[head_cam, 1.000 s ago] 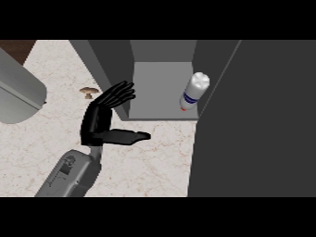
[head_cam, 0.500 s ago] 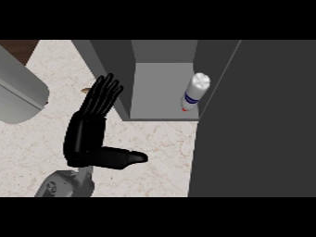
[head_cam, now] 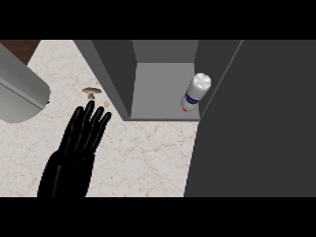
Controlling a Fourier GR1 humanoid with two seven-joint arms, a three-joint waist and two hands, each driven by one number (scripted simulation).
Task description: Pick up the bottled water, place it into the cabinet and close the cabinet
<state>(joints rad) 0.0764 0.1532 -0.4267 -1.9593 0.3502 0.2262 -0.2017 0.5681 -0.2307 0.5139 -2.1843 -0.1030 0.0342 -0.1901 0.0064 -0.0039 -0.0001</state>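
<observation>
Inside the cabinet (head_cam: 161, 88), at its right side, the bottled water (head_cam: 196, 93) is already in place, so the picking and placing steps seem finished. Only the closing is left: the dark door (head_cam: 269, 120) stands open at the right. The left hand (head_cam: 78, 139) is over the desk (head_cam: 147, 152), left of the cabinet, with its fingers straight and holding nothing; its fingertips are near a small mushroom (head_cam: 91, 91). The right hand does not show. The next move probably calls for bringing a hand to the door and pushing it shut without touching the bottle.
</observation>
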